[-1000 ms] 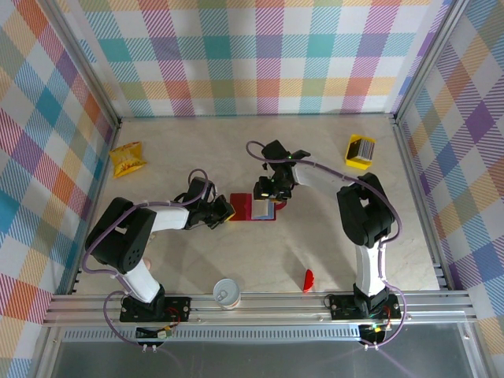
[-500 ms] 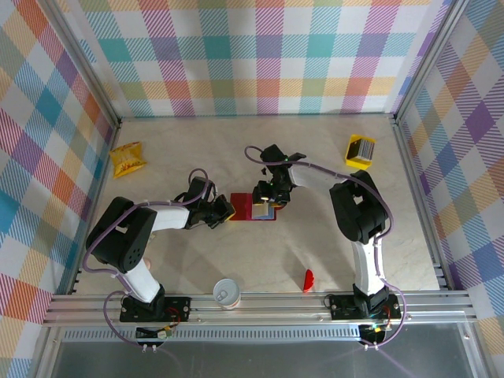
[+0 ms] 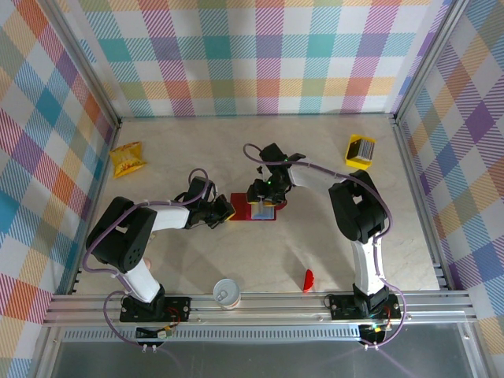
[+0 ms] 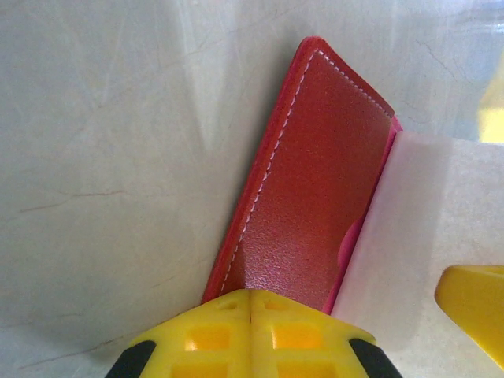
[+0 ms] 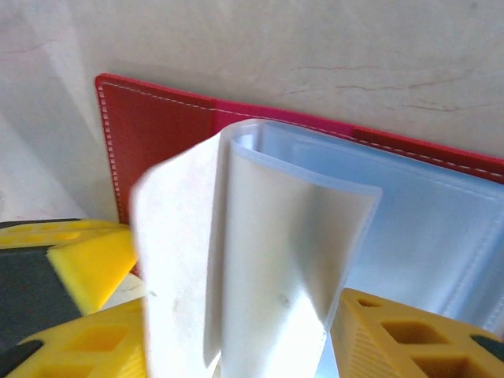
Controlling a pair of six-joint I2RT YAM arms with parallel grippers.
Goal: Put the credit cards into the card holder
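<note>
nearest you, a paper cup (image 3: 226,293) and a small red piece (image 3: 308,280) sit clear of the work. mid-table, your left gripper (image 3: 224,211) pinches the open card holder (image 3: 241,206) by its cover; the right gripper (image 5: 236,339) straddles a clear sleeve (image 5: 268,228), grip uncertain. far right, the credit cards (image 3: 360,150) wait untouched; none looks loaded yet. a snack packet (image 3: 127,158) lies far left.

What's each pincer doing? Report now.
Left pincer: shut on the card holder.
Right pincer: astride its clear sleeve; grip cannot be told.
</note>
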